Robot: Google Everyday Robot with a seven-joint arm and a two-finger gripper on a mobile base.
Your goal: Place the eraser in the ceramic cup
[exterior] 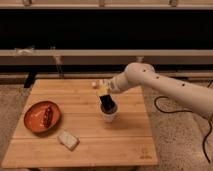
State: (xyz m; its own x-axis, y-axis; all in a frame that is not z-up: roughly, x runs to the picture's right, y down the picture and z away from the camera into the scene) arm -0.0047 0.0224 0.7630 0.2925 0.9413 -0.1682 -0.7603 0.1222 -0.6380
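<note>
Dipping into the ceramic cup point(109, 115): a dark upright slab, probably the eraser point(106, 102), long axis vertical, lower end below the rim. Directly above it, mid-table, sits the gripper point(105, 96); clamped or released, cannot tell. Counts: one cup, one orange plate point(34, 122), one pale block point(68, 139), one small white item point(93, 84). Plate holds one dark bar point(48, 116). All on one wooden table point(115, 145).

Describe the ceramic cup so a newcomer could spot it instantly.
Start at the wooden table; near its middle, right of the orange plate, stands the ceramic cup. The gripper hangs directly at its mouth. It is the only white, upright vessel there; the plate is flat and orange.
</note>
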